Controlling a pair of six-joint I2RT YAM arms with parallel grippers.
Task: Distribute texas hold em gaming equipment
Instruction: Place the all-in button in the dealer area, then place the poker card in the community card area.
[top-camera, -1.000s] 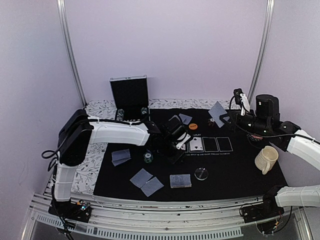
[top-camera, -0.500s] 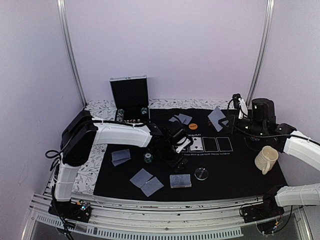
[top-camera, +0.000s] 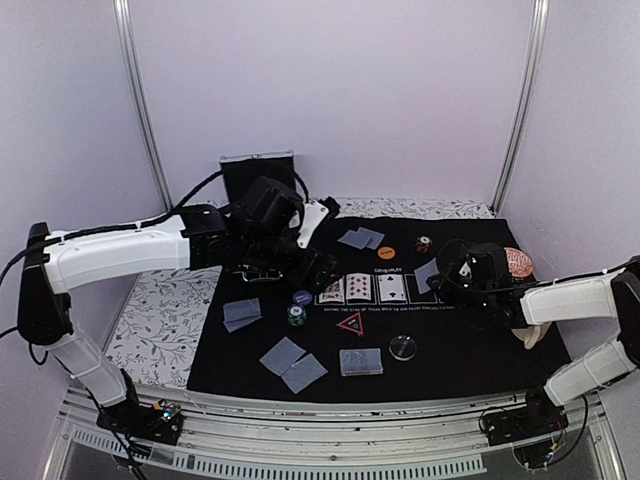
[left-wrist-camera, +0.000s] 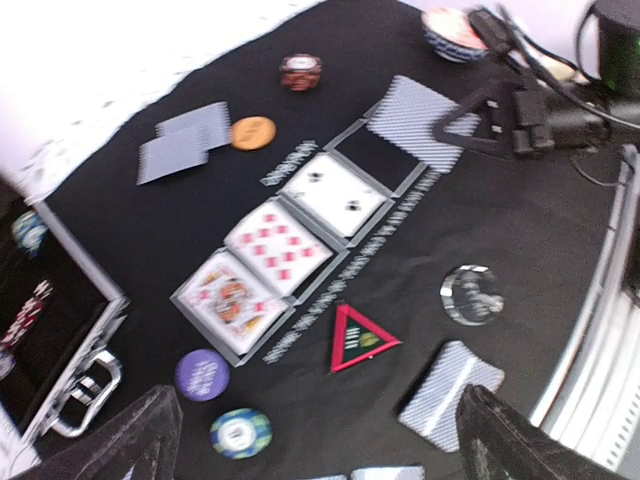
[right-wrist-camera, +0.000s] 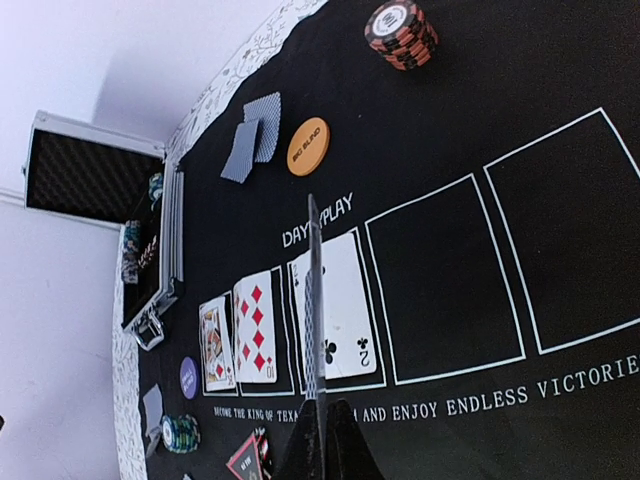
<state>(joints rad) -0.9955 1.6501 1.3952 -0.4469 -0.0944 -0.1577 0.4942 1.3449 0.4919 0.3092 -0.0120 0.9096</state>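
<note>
In the clenched right hand (right-wrist-camera: 322, 432) a playing card (right-wrist-camera: 314, 300) stands edge-on; let go tilted, it may land across the two of clubs (right-wrist-camera: 350, 300) just beside the hand.

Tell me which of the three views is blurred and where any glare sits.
Left wrist: smeared throughout, the face-up cards soft, the cloth at upper left washed out white. Right wrist: crisp, the mat lettering readable, the held card edge-on. Top external: sharp, evenly lit.
</note>
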